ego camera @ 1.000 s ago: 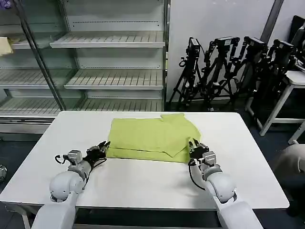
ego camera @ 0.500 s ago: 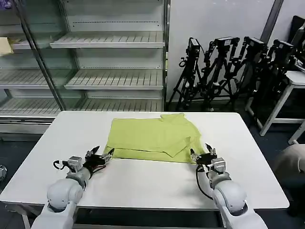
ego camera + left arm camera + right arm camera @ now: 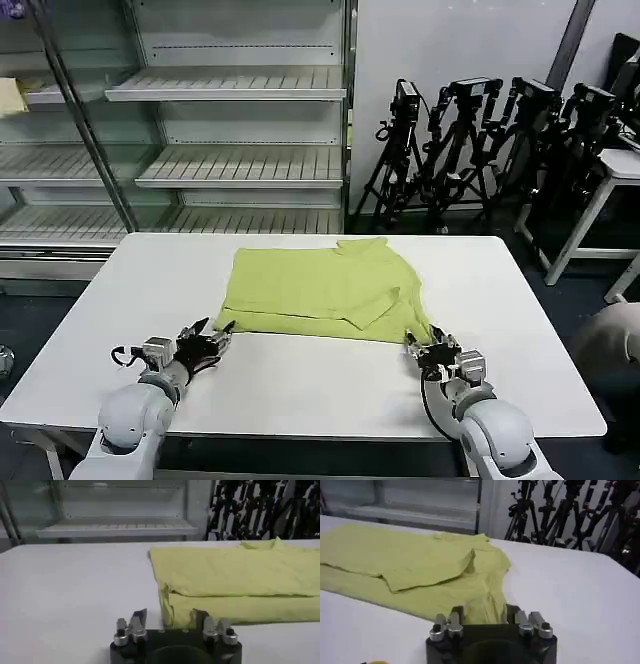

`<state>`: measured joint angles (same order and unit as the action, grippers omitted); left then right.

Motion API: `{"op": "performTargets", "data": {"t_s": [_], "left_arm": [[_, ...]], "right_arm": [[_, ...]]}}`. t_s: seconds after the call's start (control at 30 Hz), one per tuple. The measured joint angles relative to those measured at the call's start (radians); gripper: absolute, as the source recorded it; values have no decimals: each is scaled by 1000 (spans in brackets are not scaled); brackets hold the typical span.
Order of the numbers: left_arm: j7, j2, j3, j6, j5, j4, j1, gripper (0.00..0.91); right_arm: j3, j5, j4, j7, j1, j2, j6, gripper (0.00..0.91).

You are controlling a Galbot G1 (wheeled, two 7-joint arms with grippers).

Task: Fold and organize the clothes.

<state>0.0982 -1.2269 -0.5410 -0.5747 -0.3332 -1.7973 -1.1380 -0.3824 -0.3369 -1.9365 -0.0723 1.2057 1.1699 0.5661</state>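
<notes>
Bench (image 3: 300,390): white top, carries everything below.

T-shirt (image 3: 320,292): lime yellow-green, plain face up, lying partly folded on the far half of the bench, centred. A doubled layer runs along its near edge; a sleeve flap lies folded over toward the right side. Judged light, limp and soft cotton: it will sag and drape when lifted, slip little on itself, and cannot break. Best taken by pinching the doubled near edge at its two corners, one per claw, so the layers lift together.

Left claw (image 3: 206,338): low over the bench just short of the shirt's near left corner, fingers spread wide, holding nothing.

Right claw (image 3: 435,350): low at the near right corner, close beside the hem, fingers apart, empty.
</notes>
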Motion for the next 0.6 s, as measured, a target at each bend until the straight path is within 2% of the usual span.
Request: {"op": "performTargets", "data": {"t_s": [0.3,0.6], "left_arm": [[12,-6,-1,1,-2,-8,-19,10],[36,-5,-31,-1,13,-86,-103,10]], "right_arm": [[-8,-4,-21,4,21,-7,6,0],[-33,16,-108,4,120,-21,-2,0]]}}
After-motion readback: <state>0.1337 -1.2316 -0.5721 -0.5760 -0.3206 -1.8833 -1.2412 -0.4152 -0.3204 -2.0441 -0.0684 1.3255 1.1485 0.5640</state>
